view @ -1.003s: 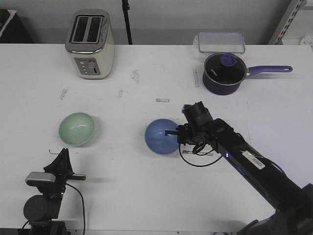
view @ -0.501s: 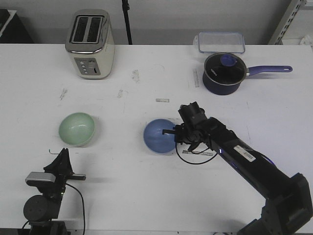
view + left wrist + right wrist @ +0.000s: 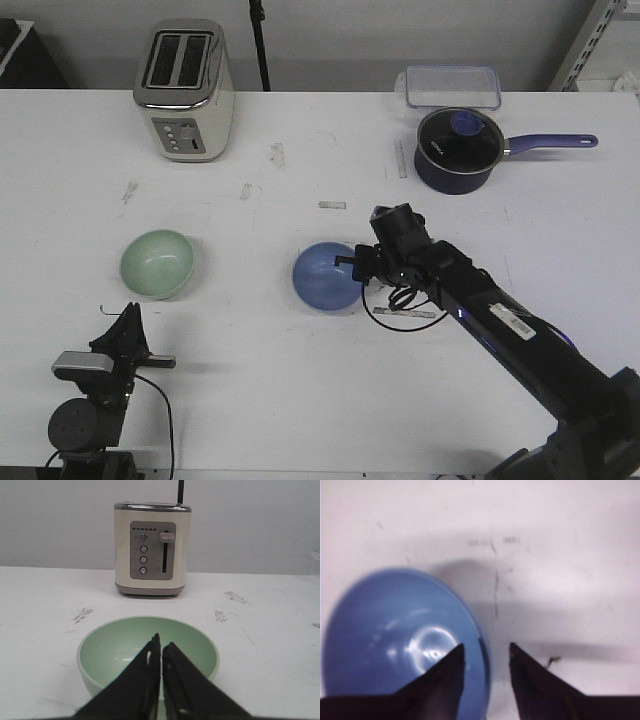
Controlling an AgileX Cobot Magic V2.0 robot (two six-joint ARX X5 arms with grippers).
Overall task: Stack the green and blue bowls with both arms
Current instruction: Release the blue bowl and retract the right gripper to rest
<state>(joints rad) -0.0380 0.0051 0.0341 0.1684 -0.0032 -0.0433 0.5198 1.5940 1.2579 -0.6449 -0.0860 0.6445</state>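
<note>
The pale green bowl [image 3: 157,263] sits upright at the left of the table, and in the left wrist view the green bowl [image 3: 112,652] lies just beyond my fingertips. My left gripper [image 3: 128,322] [image 3: 161,642] is shut and empty, a short way nearer than the bowl. The blue bowl [image 3: 325,277] [image 3: 395,635] rests upright near the table's middle. My right gripper [image 3: 350,265] [image 3: 486,652] is open and straddles the bowl's right rim, one finger inside the bowl and one outside, with a gap left around the rim.
A cream toaster [image 3: 185,90] [image 3: 152,547] stands at the back left. A dark navy saucepan [image 3: 458,150] with a long handle is at the back right, with a clear lidded box [image 3: 452,86] behind it. A cable loop hangs under the right wrist.
The blue bowl was tilted on its side in the right gripper a second ago; it now sits level, mouth up, a little farther left. The left arm has not moved.
</note>
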